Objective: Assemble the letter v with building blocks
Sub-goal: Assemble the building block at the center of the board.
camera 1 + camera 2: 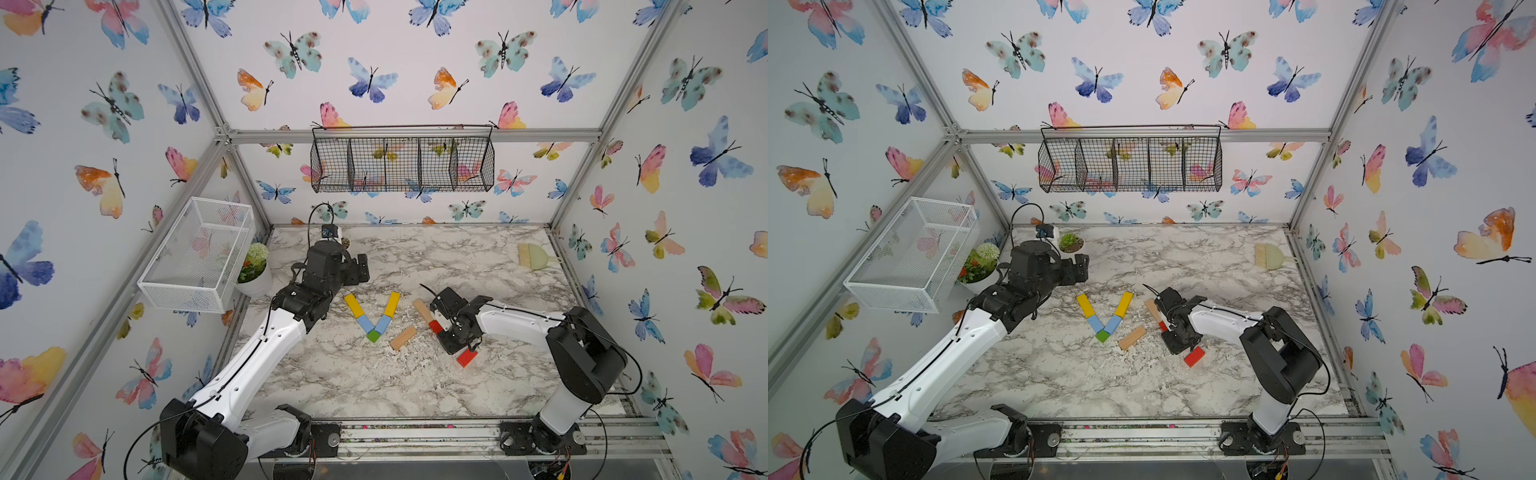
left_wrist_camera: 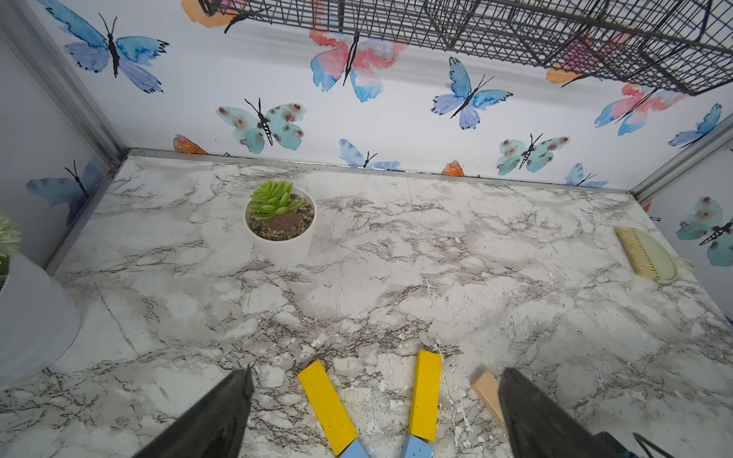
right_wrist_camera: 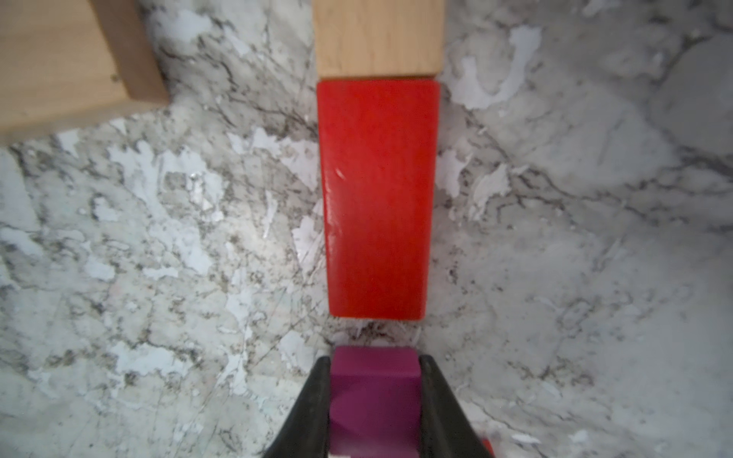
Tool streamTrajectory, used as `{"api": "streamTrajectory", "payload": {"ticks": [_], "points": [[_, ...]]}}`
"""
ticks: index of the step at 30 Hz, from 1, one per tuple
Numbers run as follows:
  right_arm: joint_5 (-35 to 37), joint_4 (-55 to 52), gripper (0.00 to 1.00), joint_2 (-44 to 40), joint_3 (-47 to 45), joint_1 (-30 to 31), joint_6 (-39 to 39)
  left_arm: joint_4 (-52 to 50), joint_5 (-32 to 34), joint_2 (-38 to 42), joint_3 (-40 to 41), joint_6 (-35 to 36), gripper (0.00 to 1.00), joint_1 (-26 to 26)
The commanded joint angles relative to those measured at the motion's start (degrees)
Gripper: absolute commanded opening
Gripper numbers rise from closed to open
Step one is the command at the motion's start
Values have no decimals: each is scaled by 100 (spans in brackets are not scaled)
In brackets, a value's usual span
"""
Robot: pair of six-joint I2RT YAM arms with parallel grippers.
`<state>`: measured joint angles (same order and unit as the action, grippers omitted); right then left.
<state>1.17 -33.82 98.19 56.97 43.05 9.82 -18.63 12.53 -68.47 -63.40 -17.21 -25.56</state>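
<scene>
In both top views a V lies flat on the marble table: two yellow bars [image 1: 354, 305] [image 1: 392, 304], two light-blue bars [image 1: 365, 323] [image 1: 382, 324] and a green cube [image 1: 373, 336] at the tip. Right of it, a tan bar [image 1: 403, 338] lies loose. Another tan bar [image 3: 377, 37] lies end to end with a red bar [image 3: 377, 198]. My right gripper [image 3: 375, 361] is shut on a magenta cube [image 3: 375, 392], low over the table just in front of that red bar. A second red bar [image 1: 467, 357] lies beside it. My left gripper [image 2: 377, 370] hangs open behind the V, holding nothing.
A white wire basket [image 1: 199, 253] hangs on the left wall above a flower pot [image 1: 254, 270]. A small succulent pot [image 2: 280, 222] stands at the back left. A hand brush [image 1: 534, 255] lies at the back right. A black wire basket [image 1: 403, 164] hangs on the back wall.
</scene>
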Motion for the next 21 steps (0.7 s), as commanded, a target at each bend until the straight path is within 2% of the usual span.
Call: {"api": "streamTrajectory", "payload": {"ticks": [1, 21], "points": [[-91, 76, 27, 160, 91, -42, -86, 70, -76, 123, 40, -26, 97, 34], [-74, 207, 26, 346, 124, -99, -130, 78, -96, 114, 29, -10, 97, 75]]}}
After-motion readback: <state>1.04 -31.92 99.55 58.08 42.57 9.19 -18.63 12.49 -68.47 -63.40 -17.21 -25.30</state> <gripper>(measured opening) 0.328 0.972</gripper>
